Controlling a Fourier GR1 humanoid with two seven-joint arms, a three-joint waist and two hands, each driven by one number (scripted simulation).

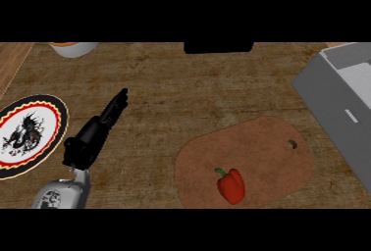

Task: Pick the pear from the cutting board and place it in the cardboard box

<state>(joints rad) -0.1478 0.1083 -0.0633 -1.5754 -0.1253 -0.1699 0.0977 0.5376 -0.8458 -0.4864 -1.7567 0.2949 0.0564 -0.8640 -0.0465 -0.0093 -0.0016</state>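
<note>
A grey box (340, 105) stands at the right edge; just left of it lies a brown cutting board (253, 147). A patterned plate (29, 135) sits far left. The left hand (98, 130) hovers between, fingers straight. A red pepper (232, 185) rests on the board

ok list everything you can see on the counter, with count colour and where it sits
cutting board: one, reddish brown, rounded, lower right of centre on the counter
red pepper-like item: one, red with green stem, on the board's lower part; it does not look like a pear
box: one, grey, open top, right edge
plate: one, white centre with dark motif, red and black rim, left edge
bowl: one, pale with orange inside, top left, partly cut off
dark object: one, black, top centre, cannot tell what
counter: one, brown wood grain
left robot hand: one, black, fingers straight, between plate and board; right robot hand not in view
</note>
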